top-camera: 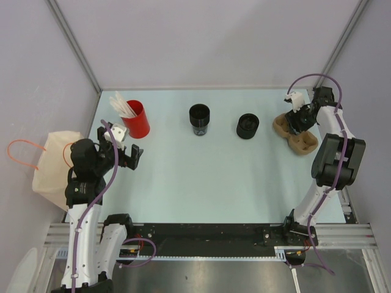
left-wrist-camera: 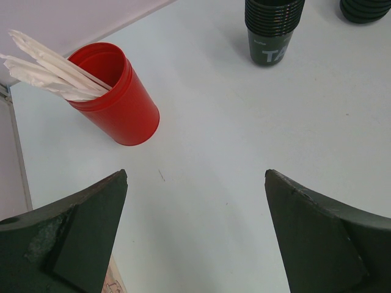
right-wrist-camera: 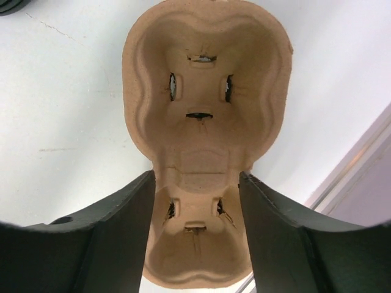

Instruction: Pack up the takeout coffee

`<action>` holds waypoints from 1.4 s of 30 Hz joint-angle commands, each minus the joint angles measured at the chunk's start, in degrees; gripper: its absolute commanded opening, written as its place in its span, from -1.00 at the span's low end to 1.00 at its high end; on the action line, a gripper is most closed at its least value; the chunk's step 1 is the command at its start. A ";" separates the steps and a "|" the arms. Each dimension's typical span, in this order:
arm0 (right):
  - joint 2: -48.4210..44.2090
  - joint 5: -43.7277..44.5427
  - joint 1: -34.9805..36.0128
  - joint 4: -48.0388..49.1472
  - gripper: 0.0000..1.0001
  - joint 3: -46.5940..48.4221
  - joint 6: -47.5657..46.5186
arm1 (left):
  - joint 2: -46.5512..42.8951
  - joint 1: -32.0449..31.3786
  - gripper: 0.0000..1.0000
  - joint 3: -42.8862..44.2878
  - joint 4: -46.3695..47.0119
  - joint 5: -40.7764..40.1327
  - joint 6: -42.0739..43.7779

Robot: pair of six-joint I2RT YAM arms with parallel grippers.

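1. The pale blue flat table (top-camera: 183,183) carries everything except a beige soft bag with orange handles (top-camera: 52,165), which is at its left edge.
2. A brown moulded pulp cup carrier (right-wrist-camera: 208,61) lies at the far right.
3. The right gripper (right-wrist-camera: 197,183) has its fingers on both sides of the carrier's narrow waist, at its edges; I cannot tell whether they press it.
4. The left gripper (left-wrist-camera: 195,177) is spread wide and holds nothing, near a red round plastic cup (left-wrist-camera: 116,104) with white sticks (left-wrist-camera: 49,73).
5. The small round black disposable cup (top-camera: 199,119) stands upright at the far middle, between the red cup and a squat black round piece (top-camera: 247,126), well apart from both grippers.
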 commanded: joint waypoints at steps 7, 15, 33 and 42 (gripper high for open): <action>-1.40 1.26 -0.41 0.76 0.81 0.58 -0.38 | -0.30 0.59 0.99 -0.08 1.53 1.36 -0.85; 1.15 2.14 -0.94 1.20 0.81 0.58 -1.17 | -0.03 0.50 0.99 0.00 1.45 1.19 -0.85; 3.44 2.05 -0.42 0.41 0.62 1.02 -1.79 | 0.41 0.76 0.99 0.00 1.53 1.01 -0.94; 2.83 1.88 -0.42 0.32 0.13 1.20 -1.35 | 0.40 0.77 0.99 -0.08 1.62 1.10 -0.94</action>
